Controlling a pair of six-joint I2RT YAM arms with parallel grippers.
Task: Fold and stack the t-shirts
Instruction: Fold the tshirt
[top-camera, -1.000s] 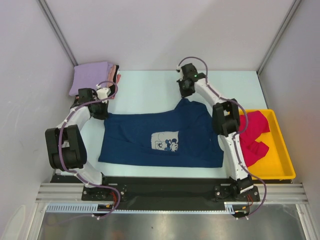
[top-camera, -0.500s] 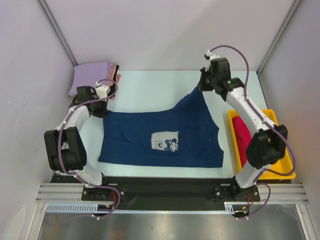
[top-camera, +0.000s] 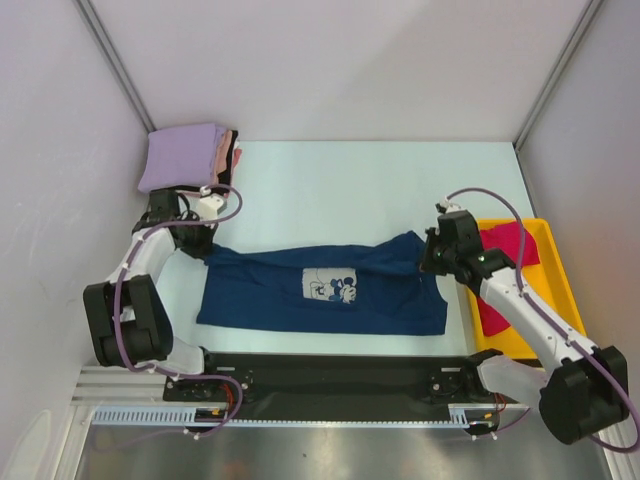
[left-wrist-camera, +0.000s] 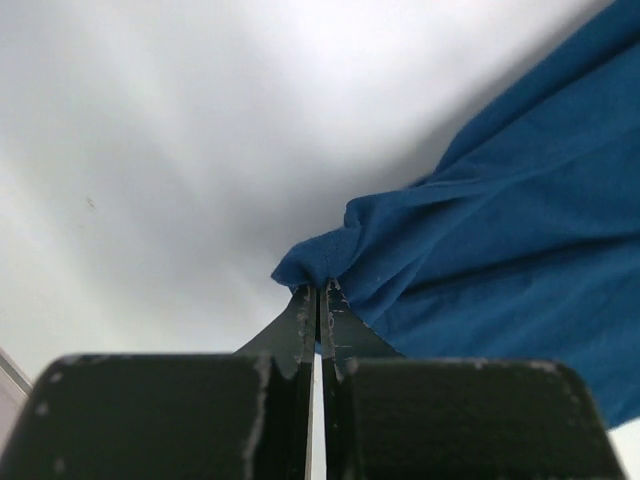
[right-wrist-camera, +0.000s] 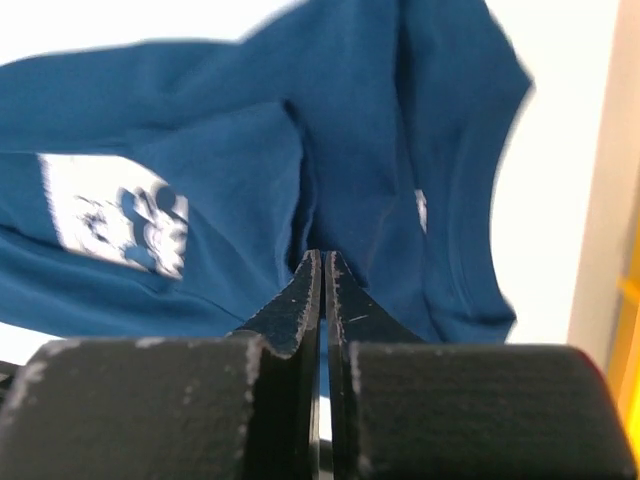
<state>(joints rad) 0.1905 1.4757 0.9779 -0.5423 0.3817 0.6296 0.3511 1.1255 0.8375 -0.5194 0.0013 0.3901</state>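
Far edge of navy t-shirt (top-camera: 320, 298) now dragged nearer, pinched by left gripper (top-camera: 197, 243) and right gripper (top-camera: 430, 258), lengthwise between them, collar right.

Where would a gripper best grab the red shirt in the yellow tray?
Likely the crimson shirt by its bunched cloth near the yellow tray's far end, from straight above: it lies crumpled, no clean edge shows, and the tray walls block a sideways approach.

Left claw (left-wrist-camera: 318, 296), right claw (right-wrist-camera: 322, 265) clamped (arms forward).

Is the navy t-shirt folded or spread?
Partly folded: left gripper and right gripper pinch the navy t-shirt, far edge doubled over.
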